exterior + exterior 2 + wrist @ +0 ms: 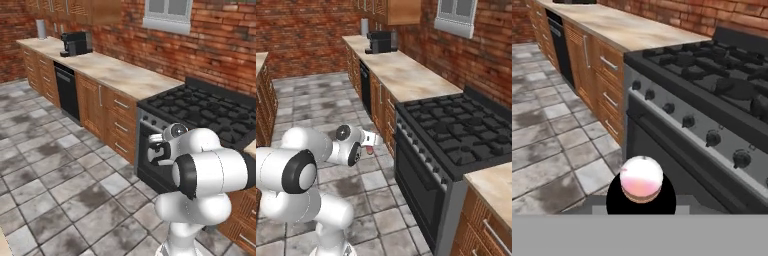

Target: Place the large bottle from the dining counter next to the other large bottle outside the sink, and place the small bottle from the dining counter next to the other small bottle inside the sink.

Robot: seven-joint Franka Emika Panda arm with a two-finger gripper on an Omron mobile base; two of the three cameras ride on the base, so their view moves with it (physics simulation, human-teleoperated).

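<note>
- Holding the small bottle (pixel 641 180) right now: gripper (pixel 372 148) clamped narrow around it, pale pinkish cap staring straight back up the hand view.
- Bottle's long axis running pretty much along the gripper's own line of sight, so end-on in the hand view, just the round top over a dark blob. Body shape hard to make out from that angle, tbh.
- From the right base view, a bit of pink poking out at about 6 o'clock below the white hand, out in front of the arm at roughly counter height over the tiled floor (pixel 55 175).
- Stove (pixel 456 130) sitting at about 2 o'clock from the gripper in the right base view; in the hand view, oven front and knobs sweeping across from 12 to 4 o'clock, close by.
- Wall counter (pixel 115 72) stretching off toward 11 o'clock with the coffee machine (pixel 76 43) at its far end.
- No sink or black small bottle to line up on yet, so which way the drop-off lies from the gripper: can't tell. Guessing more driving before any placing.
- Only one arm here, so no nearer-hand question.
</note>
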